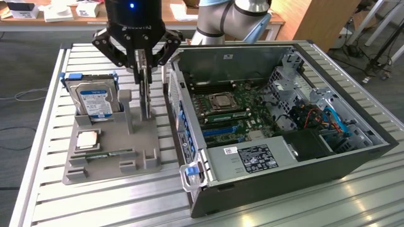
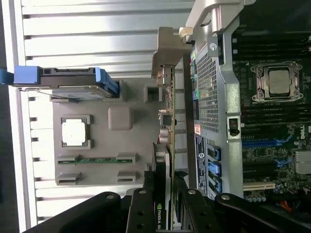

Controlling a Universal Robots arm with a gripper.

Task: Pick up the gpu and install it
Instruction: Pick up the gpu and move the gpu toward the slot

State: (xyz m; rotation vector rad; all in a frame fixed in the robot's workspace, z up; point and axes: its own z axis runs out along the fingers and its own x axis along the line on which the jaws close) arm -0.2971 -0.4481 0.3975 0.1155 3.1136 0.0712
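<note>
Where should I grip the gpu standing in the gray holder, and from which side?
I'd take the gpu by its upper long edge, straight down from above: it stands on edge in the gray holder, flat faces exposed, the hand directly above it.

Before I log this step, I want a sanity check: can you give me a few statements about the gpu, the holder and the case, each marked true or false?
1. The gripper is shut on the gpu, which stands on edge. True.
2. The gpu sits in a motherboard slot. False: it is at the grey holder, outside the computer case.
3. A hard drive stands in the grey holder. True.
4. The computer case is closed up. False: its side is open and the motherboard shows.
</note>
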